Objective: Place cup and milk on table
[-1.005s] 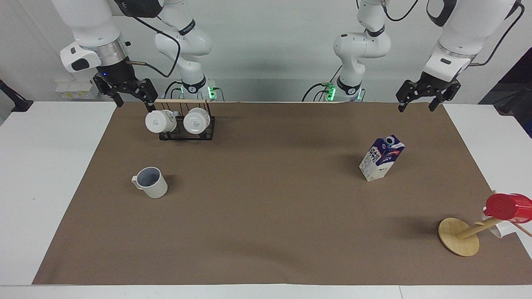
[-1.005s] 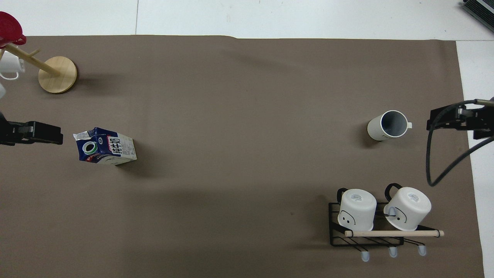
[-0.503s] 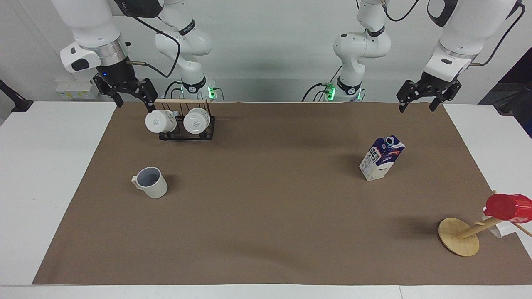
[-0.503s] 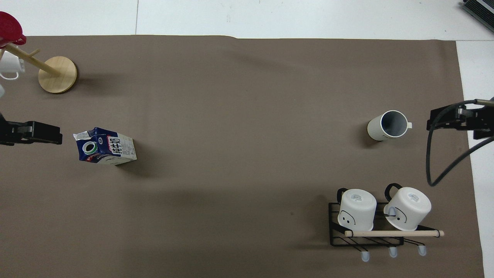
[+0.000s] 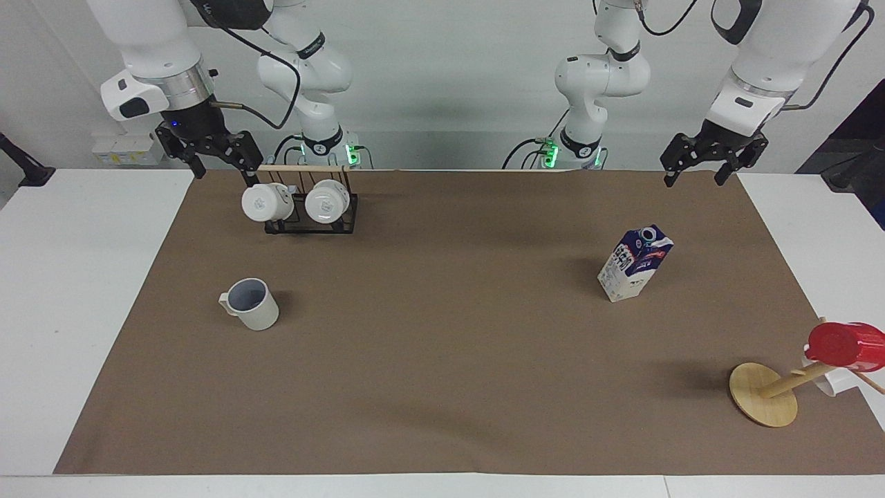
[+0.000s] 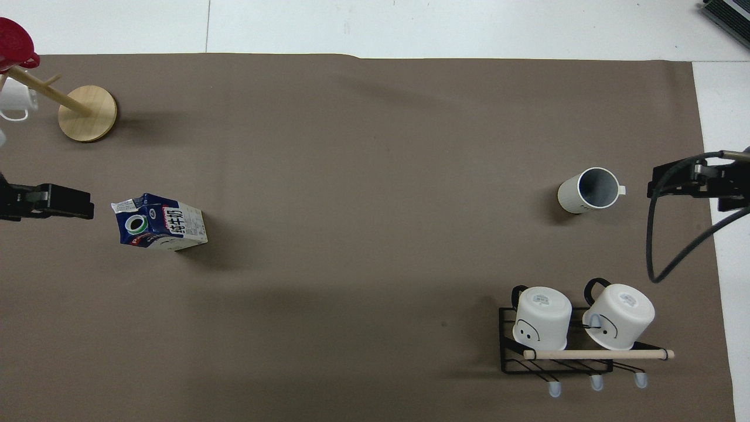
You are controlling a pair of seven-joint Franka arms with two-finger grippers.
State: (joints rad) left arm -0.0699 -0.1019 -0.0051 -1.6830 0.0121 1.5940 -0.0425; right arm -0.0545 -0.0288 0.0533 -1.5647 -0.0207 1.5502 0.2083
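Observation:
The off-white cup (image 5: 252, 304) (image 6: 589, 190) stands upright on the brown mat (image 5: 442, 360) of the white table (image 5: 76, 290), toward the right arm's end. The blue and white milk (image 5: 635, 264) (image 6: 159, 223) stands upright on the mat toward the left arm's end. My right gripper (image 5: 222, 174) (image 6: 697, 179) hangs open and empty above the mat at the right arm's end. Above the mat's edge at the left arm's end, my left gripper (image 5: 693, 178) (image 6: 53, 202) is open too and holds nothing. Neither gripper touches anything.
A black wire rack (image 5: 311, 220) (image 6: 556, 351) with two white mugs stands close to the right arm's base. An upright wooden mug tree (image 5: 764, 401) (image 6: 88, 112) carries a red cup (image 5: 840, 344) at the left arm's end, farther from the robots than the milk.
The left gripper has not moved. The cup, the milk and the right gripper have not moved.

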